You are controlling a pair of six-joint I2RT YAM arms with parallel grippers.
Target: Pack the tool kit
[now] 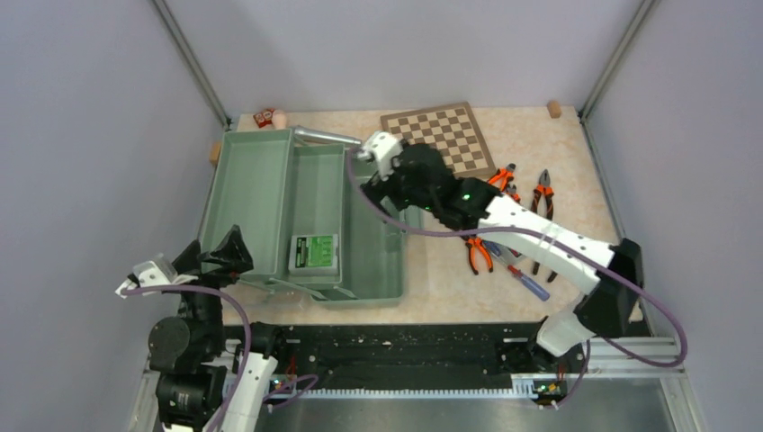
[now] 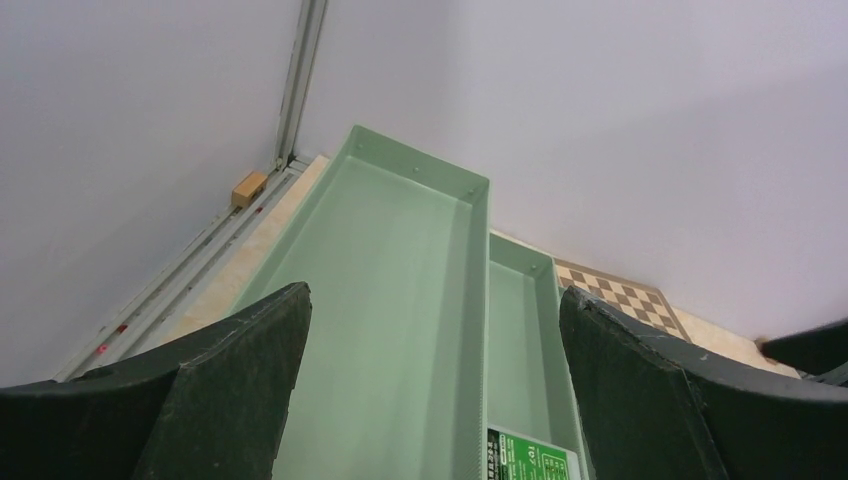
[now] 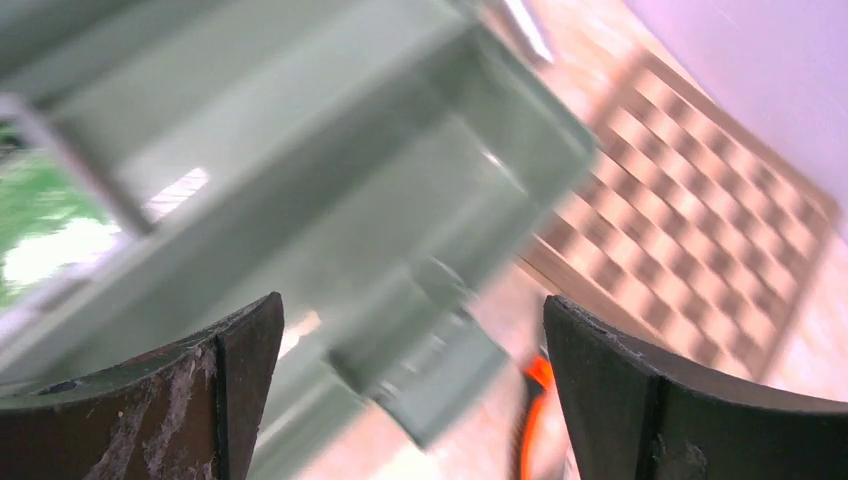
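Observation:
The sage-green toolbox [image 1: 382,270] lies open at the table's left, with a green bit case [image 1: 314,253] in its middle compartment. My left gripper [image 1: 225,254] is open and empty at the box's near left corner; its wrist view looks along the box's bare floor [image 2: 380,300] to the green case [image 2: 525,458]. My right gripper [image 1: 376,187] is open over the box's far right corner; its blurred wrist view shows the box's corner [image 3: 420,340] between the fingers. Orange-handled pliers [image 1: 479,254] [image 1: 543,193] [image 1: 502,177] and a blue screwdriver [image 1: 533,283] lie right of the box.
The chessboard [image 1: 445,135] lies behind the right arm and shows in the left wrist view [image 2: 620,297] and the right wrist view [image 3: 690,190]. A steel bar [image 1: 324,137] rests on the table behind the box. A small red item [image 1: 264,117] and wood blocks [image 1: 553,109] [image 1: 216,153] sit by the walls.

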